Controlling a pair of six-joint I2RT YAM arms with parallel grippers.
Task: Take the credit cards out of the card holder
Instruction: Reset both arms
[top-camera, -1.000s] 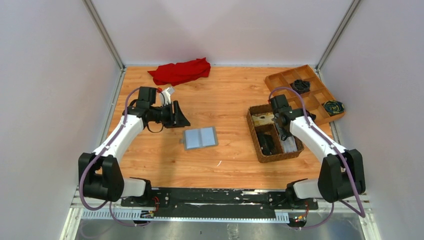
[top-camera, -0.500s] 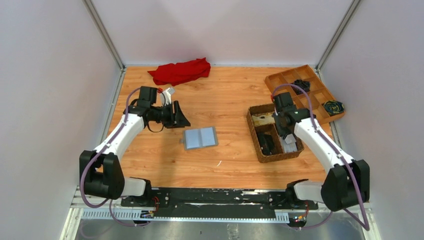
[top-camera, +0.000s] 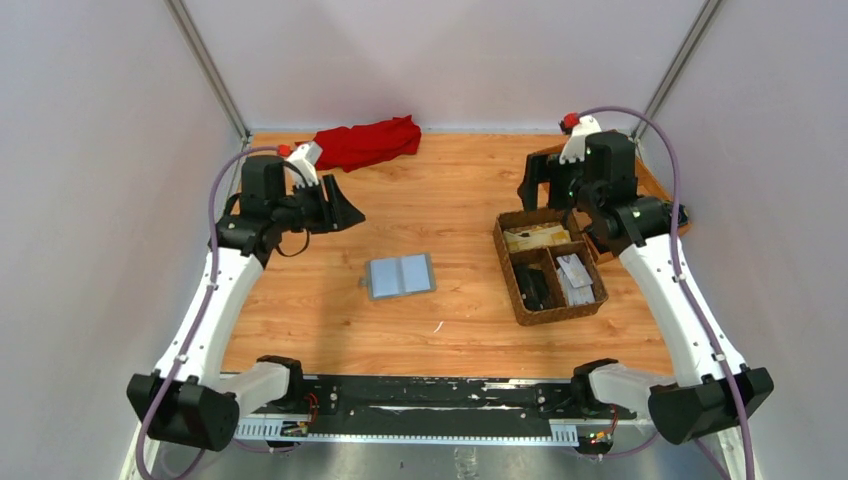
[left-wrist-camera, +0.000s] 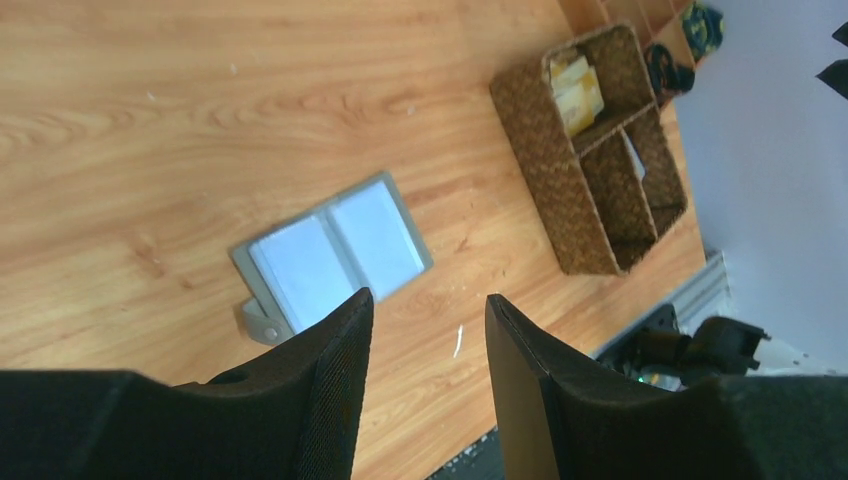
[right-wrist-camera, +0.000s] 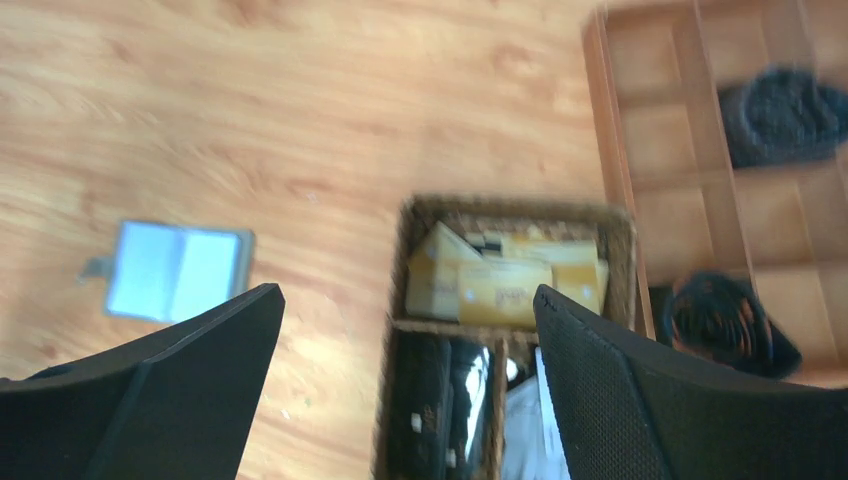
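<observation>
The grey card holder (top-camera: 400, 276) lies open and flat on the table, its pale blue-grey inside up, also in the left wrist view (left-wrist-camera: 335, 245) and right wrist view (right-wrist-camera: 175, 270). No card shows in its slots. Tan-gold cards (top-camera: 538, 238) (right-wrist-camera: 505, 280) lie in the woven basket's rear compartment, pale ones (top-camera: 573, 275) in its front right one. My left gripper (top-camera: 345, 208) (left-wrist-camera: 428, 300) hangs open and empty, up and left of the holder. My right gripper (top-camera: 545, 182) (right-wrist-camera: 407, 291) is wide open and empty, high above the basket's far end.
The brown woven basket (top-camera: 505, 262) stands right of the holder, with dark items in its front left compartment. A wooden divided tray (right-wrist-camera: 650, 150) with dark bundles sits at the back right. A red cloth (top-camera: 365, 142) lies at the back edge.
My right gripper has risen out of the basket toward the back and opened wide. My left arm has lifted.
</observation>
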